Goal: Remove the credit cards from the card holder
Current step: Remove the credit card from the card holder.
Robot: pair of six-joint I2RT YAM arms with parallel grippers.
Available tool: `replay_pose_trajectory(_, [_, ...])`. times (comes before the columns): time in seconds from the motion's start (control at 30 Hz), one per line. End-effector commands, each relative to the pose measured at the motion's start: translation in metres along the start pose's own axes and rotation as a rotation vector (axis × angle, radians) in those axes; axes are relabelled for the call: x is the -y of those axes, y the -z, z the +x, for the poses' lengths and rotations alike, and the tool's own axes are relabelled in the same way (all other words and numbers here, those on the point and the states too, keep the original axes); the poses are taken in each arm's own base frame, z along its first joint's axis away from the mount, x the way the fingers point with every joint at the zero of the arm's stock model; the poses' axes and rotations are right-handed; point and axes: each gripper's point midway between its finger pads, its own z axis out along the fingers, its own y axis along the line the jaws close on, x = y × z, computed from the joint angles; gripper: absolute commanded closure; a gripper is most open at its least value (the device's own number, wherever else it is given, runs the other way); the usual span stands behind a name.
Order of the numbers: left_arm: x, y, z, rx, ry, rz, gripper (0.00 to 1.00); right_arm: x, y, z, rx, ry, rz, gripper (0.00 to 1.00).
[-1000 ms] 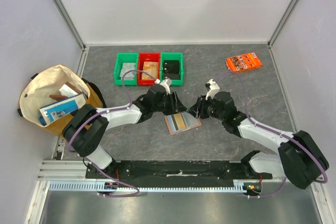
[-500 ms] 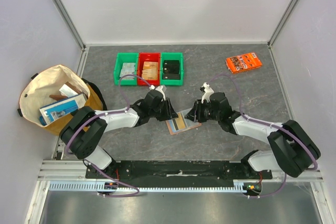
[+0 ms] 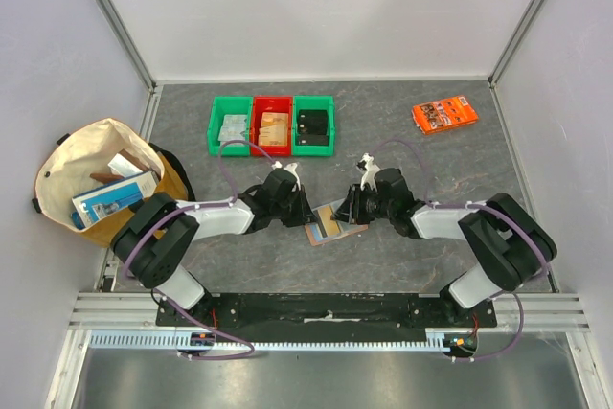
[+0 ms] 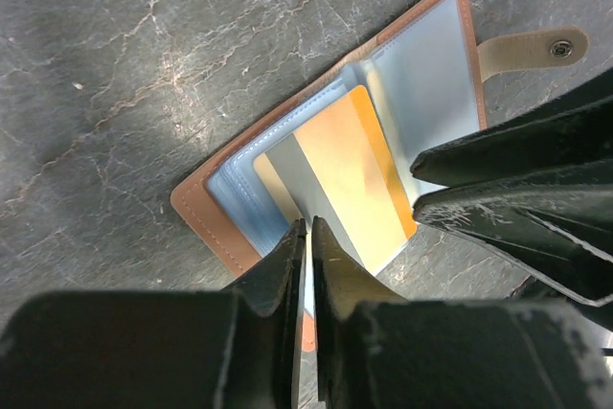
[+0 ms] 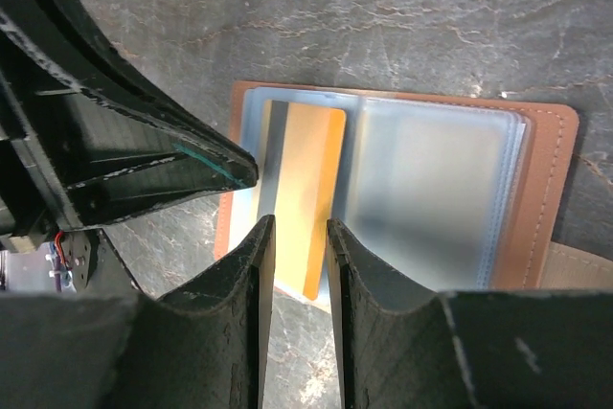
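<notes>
The reddish-brown card holder (image 3: 324,234) (image 4: 206,213) (image 5: 556,189) lies open on the table between my two arms, its tab (image 4: 536,48) spread out. An orange credit card (image 4: 350,170) (image 5: 306,189) with a grey stripe sits in one of its clear sleeves. My left gripper (image 3: 308,213) (image 4: 308,229) is pinched to a thin slit on the sleeve edge of the card holder. My right gripper (image 3: 346,210) (image 5: 299,227) is open, its fingers either side of the near end of the orange card. More credit cards lie in the bins.
Three small bins stand at the back: green (image 3: 231,125) with a grey card, red (image 3: 272,125) with a tan one, green (image 3: 313,125) with a black one. An orange packet (image 3: 445,113) lies far right. A cloth bag (image 3: 57,174) sits by the left wall.
Both grippers have closed in on the card holder from either side. The left jaws went from open to a thin slit; the right jaws narrowed a little.
</notes>
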Motion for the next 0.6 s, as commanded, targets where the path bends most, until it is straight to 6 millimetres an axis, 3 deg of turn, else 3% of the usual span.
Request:
replay_pose_trajectory(0.0, [-0.024,-0.006,0.021,-0.068,-0.017,-0.059,0.89,-0.002,-0.008,-0.008,0.023,-0.026,-0.051,0.66])
replay_pose_trajectory(0.23, [-0.030,-0.003,0.030,-0.083,-0.001,-0.072,0.91,0.005,-0.009,0.002,0.008,-0.092,-0.095,0.68])
replay_pose_trajectory(0.57, [-0.032,-0.003,0.031,-0.089,-0.001,-0.081,0.93,-0.001,-0.005,0.001,0.016,-0.150,-0.194,0.91])
